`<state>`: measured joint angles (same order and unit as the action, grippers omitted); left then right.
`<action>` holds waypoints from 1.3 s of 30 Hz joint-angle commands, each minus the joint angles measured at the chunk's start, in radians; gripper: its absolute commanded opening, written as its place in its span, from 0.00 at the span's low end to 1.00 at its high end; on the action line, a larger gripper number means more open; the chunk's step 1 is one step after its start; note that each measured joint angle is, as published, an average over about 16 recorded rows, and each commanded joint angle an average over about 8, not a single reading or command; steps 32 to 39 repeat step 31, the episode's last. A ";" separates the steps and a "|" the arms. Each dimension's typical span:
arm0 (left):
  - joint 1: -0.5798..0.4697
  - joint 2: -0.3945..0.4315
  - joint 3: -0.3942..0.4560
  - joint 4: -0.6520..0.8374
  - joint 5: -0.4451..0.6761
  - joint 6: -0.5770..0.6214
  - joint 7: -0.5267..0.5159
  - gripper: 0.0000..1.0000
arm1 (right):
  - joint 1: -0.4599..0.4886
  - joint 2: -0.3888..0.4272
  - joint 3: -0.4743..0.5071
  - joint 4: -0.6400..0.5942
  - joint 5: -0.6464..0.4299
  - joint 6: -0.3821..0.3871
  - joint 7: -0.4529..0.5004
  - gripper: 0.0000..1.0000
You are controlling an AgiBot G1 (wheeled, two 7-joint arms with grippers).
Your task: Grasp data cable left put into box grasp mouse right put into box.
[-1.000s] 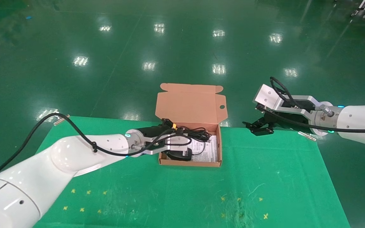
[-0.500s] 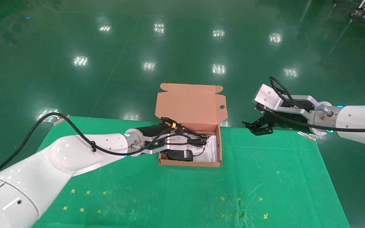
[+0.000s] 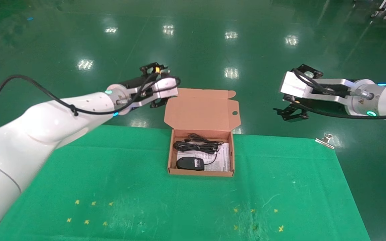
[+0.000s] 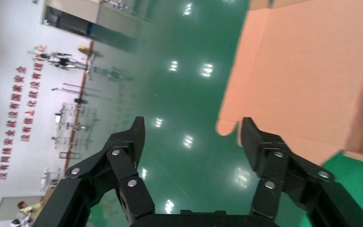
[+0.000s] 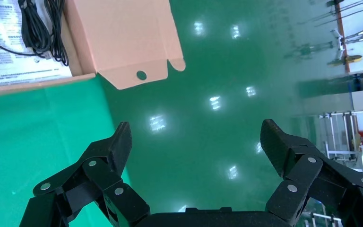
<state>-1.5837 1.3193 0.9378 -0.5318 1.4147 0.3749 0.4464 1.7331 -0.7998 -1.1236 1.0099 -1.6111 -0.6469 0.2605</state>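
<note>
Inside box (image 3: 232,157): mouse (image 3: 190,163), head view and partly right wrist view

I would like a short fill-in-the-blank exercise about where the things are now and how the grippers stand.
1. The mouse lies inside the ____.
2. The data cable lies between the mouse and the box's ____ lid.
3. The left gripper is open and holds ____.
4. The right gripper is ____, away from the box.

Missing words: box; open; nothing; open
</note>
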 commanded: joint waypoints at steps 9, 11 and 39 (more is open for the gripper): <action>0.046 -0.081 -0.081 -0.075 -0.081 0.112 -0.081 1.00 | -0.052 0.024 0.075 0.034 0.070 -0.110 -0.027 1.00; 0.064 -0.105 -0.103 -0.101 -0.105 0.151 -0.103 1.00 | -0.075 0.030 0.104 0.043 0.100 -0.138 -0.029 1.00; 0.232 -0.333 -0.313 -0.347 -0.323 0.517 -0.303 1.00 | -0.289 0.089 0.376 0.128 0.387 -0.399 -0.045 1.00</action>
